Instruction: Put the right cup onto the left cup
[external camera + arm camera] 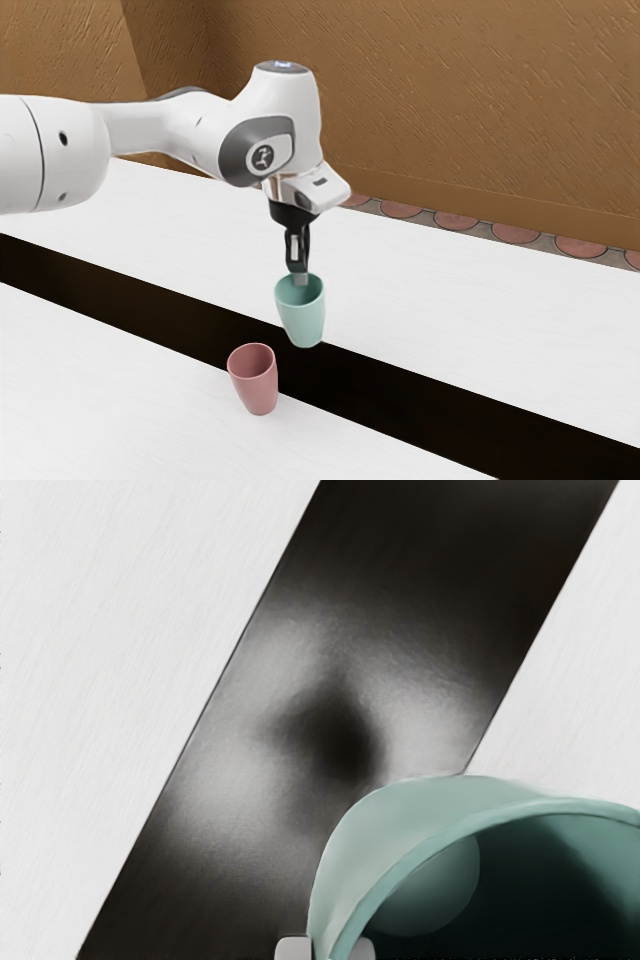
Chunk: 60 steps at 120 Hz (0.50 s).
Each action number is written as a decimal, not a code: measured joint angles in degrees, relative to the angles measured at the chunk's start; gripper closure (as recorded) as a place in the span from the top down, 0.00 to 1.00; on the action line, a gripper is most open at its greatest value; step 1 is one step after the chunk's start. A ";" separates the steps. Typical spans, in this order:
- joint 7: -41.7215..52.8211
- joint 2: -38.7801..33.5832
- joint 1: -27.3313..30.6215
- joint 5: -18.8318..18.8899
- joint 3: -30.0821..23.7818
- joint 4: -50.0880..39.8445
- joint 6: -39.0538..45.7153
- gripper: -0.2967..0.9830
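Green cup [303,316] hung below the gripper [300,279], its wall pinched at the rim between both fingertips [293,948].
It looked light, stiff and smooth, liable to pivot about so small a hold; the rim was a sensible grip, leaving the base free to enter the pink cup [257,381]. That one stood mouth up on the white tabletop [110,400], below the fingers and toward the exterior view's left, beside the dark strip [420,389]. Its near rim probably needed clearing first, and the outer finger might have caught it during nesting.
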 joint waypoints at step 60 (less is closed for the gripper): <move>-5.44 -11.52 0.63 7.65 -0.20 -12.87 2.61 0.15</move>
